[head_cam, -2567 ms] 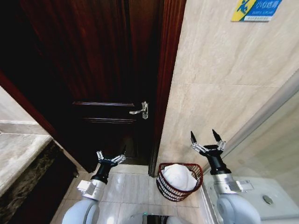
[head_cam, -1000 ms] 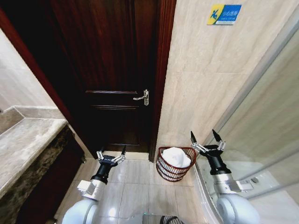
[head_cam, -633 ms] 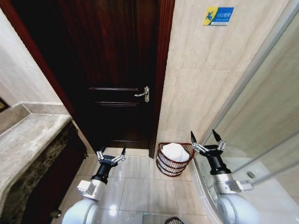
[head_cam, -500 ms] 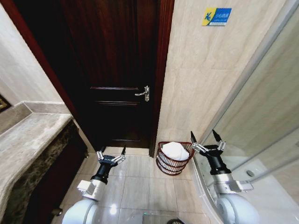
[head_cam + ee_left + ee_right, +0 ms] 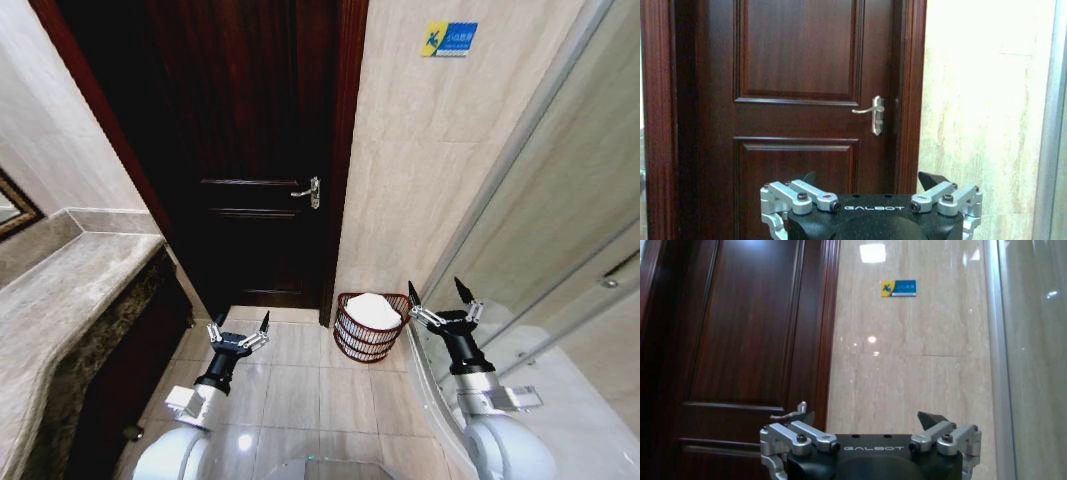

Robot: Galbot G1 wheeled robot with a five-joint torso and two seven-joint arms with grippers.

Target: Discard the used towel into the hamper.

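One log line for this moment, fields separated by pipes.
towel in hamper | left gripper open, empty | right gripper open, empty | both raised

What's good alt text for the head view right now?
A white towel sits in the wicker hamper on the tiled floor beside a dark wooden door. The left gripper and right gripper hover in front, fingers open, holding nothing.

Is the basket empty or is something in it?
Not empty. A white towel sits heaped inside the hamper, rising above its rim.
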